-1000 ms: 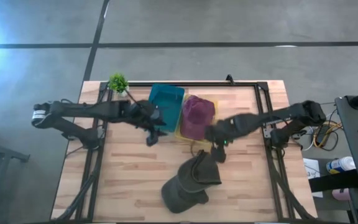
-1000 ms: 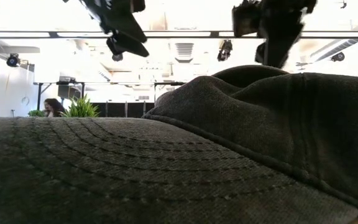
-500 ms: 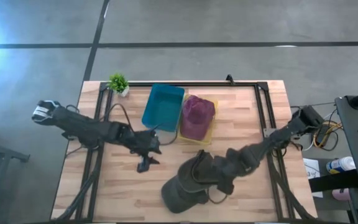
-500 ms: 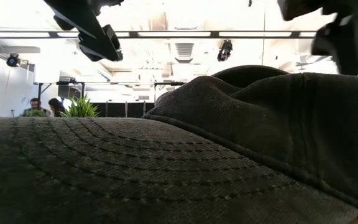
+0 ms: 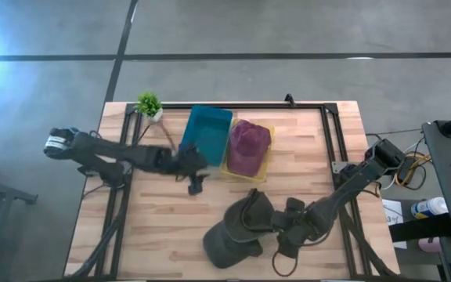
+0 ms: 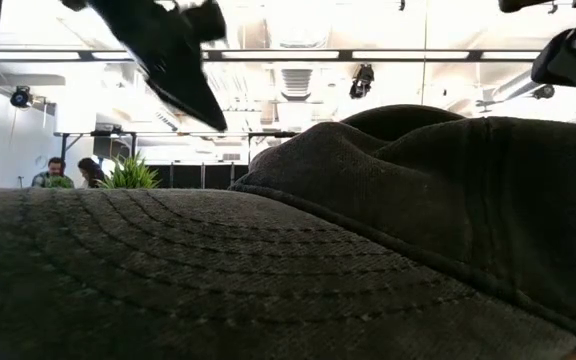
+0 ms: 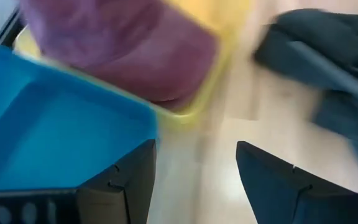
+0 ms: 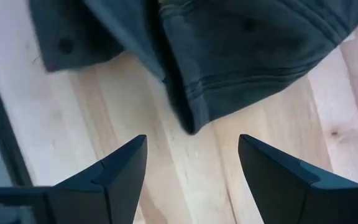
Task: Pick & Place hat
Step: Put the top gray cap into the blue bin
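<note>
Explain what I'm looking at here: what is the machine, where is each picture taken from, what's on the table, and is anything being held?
The machine is two dark robot arms at a wooden table. The high view looks straight down on it. The low view sits at table height, so close to the dark hat that the hat fills it. The two wrist views look forward past each arm's own fingers.

On the table are a blue bin, empty as far as shown, a yellow bin with a maroon hat in it, a small plant at the far left corner, and the dark hat lying loose near the front edge.

The left gripper hangs open beside the blue bin. The right gripper is open just above the table at the dark hat's edge. Neither holds anything.
</note>
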`<move>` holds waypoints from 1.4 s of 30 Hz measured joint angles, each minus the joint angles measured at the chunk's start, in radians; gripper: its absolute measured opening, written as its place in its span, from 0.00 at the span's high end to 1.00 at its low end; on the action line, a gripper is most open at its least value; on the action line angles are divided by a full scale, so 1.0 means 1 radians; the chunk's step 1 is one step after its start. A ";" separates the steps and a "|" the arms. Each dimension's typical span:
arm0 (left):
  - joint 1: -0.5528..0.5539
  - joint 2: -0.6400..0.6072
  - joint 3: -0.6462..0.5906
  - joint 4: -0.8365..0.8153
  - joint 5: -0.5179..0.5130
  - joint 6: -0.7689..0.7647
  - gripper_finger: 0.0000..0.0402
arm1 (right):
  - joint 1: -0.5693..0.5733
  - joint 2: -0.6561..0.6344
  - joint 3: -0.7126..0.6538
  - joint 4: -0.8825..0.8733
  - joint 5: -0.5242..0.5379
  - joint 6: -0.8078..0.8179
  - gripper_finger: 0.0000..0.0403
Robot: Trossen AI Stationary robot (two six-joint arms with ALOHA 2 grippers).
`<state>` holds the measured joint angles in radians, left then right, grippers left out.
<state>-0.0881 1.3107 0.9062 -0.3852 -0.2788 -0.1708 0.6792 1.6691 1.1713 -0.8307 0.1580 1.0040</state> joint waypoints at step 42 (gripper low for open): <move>0.176 0.319 0.077 0.211 0.346 0.256 0.46 | -0.021 0.001 -0.035 -0.003 0.072 0.200 0.39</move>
<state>0.0875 1.6301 0.9833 -0.1746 0.0672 0.0851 0.6582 1.6699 1.1368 -0.8341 0.2298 1.2045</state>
